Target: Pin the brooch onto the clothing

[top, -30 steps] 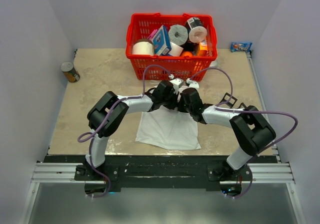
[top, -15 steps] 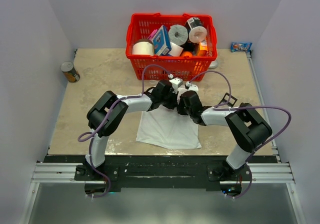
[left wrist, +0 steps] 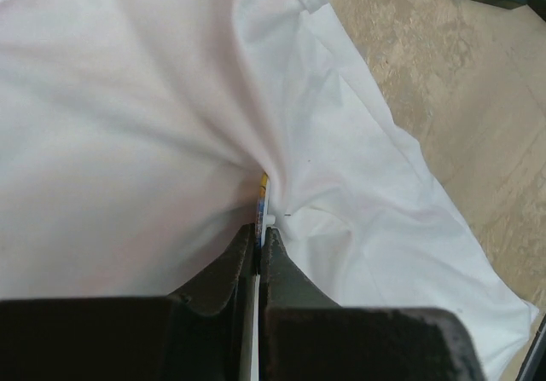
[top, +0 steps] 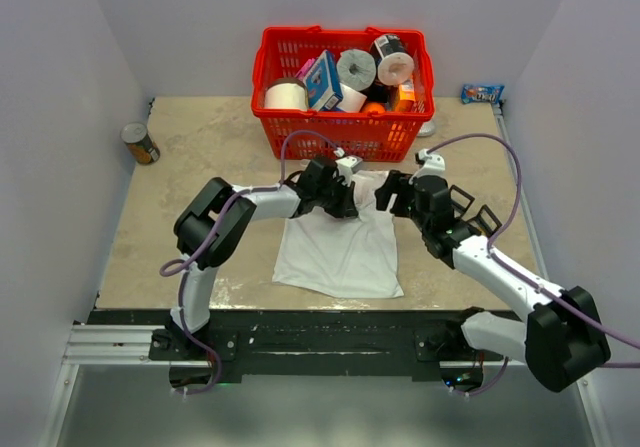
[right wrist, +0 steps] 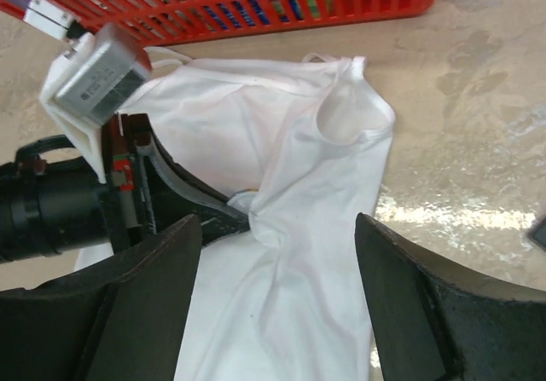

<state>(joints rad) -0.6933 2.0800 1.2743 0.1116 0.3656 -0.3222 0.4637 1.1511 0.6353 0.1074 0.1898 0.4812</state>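
Note:
The clothing, a white T-shirt, lies flat on the table between both arms. My left gripper is over its upper part, shut on the brooch. Only a thin yellow and blue edge of the brooch sticks out past the left gripper's tips. The shirt fabric is puckered into a fold right at those tips. My right gripper hangs open to the right of the left one, above the shirt's right shoulder. In the right wrist view the right gripper has wide jaws with only loose shirt below.
A red basket full of paper rolls and boxes stands just behind the shirt. A tin can sits at the far left and a snack packet at the back right. Black frame pieces lie right of the shirt.
My right gripper has opened and drawn back to the right, away from the left gripper it was pressed against. The left gripper has stayed shut in place on the shirt.

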